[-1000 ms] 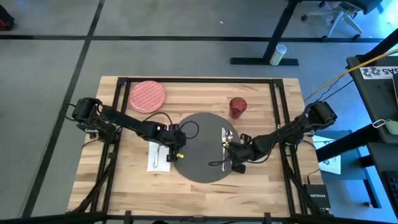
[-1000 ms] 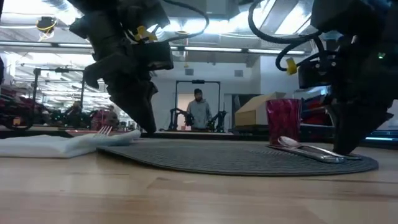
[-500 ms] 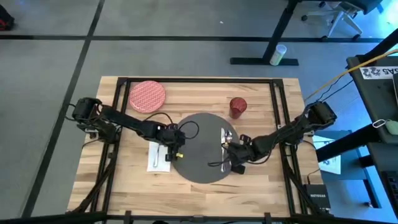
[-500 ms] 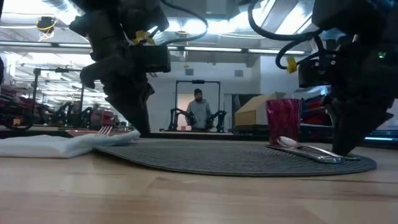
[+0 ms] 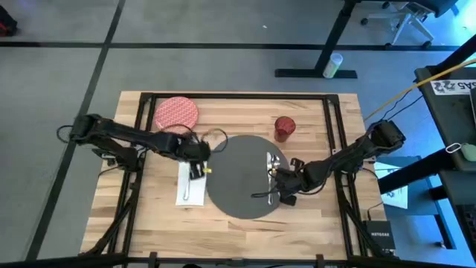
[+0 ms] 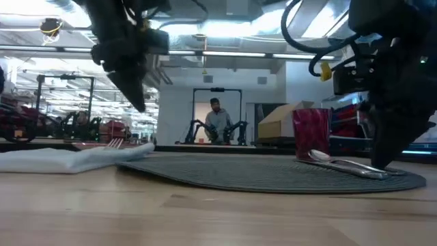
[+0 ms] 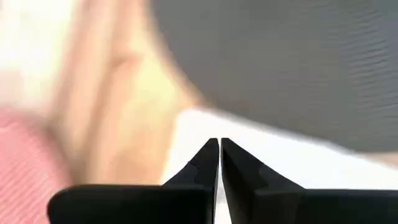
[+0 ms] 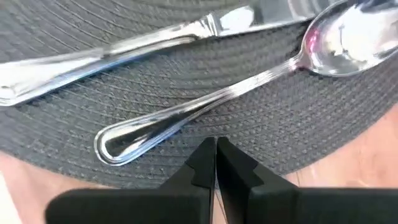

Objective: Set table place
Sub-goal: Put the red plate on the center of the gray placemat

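The left gripper (image 5: 195, 158) is seen with fingers pressed together, empty, raised above the white napkin (image 5: 191, 186) left of centre. The right gripper (image 5: 278, 195) is likewise pinched together at the mat (image 5: 238, 179) edge. Spoon (image 8: 217, 99) and knife (image 8: 124, 53) are laid lengthwise side by side; their detail is shown only by the right wrist view.

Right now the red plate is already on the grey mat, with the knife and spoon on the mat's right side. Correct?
Not quite. The red plate sits on the bare table at the far left corner, off the grey mat, as the high view shows. The knife and spoon do lie on the mat's right side.
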Tool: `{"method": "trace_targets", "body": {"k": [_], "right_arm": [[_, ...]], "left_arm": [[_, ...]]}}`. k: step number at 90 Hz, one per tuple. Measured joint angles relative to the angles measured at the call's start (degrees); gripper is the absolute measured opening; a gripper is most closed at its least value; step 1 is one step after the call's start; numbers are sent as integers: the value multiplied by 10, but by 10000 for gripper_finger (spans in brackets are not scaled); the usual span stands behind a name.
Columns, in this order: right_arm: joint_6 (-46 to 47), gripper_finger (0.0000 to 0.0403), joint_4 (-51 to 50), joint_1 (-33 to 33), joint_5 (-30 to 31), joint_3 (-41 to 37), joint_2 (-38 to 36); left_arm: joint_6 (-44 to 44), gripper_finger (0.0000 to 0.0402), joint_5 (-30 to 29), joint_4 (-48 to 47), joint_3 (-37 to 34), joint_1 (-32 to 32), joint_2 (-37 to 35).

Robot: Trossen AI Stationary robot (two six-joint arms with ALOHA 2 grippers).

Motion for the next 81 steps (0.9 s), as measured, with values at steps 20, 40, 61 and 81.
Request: {"method": "trace_targets", "body": {"k": [20,40,61,81], "right_arm": [[-12,0,3,-1,3,0,-3],[-14,7,4,-1,2,1,-3],[-28,51,3,-2,2,1,-4],[-32,87,2,-2,2,1,-4]], "left_arm": [[5,0,-11,-90,0,81,-15],[63,13,-21,-101,-1,128,-9],[80,66,-24,-78,-39,168,-9],[66,119,-26,-50,-84,197,-9]]}}
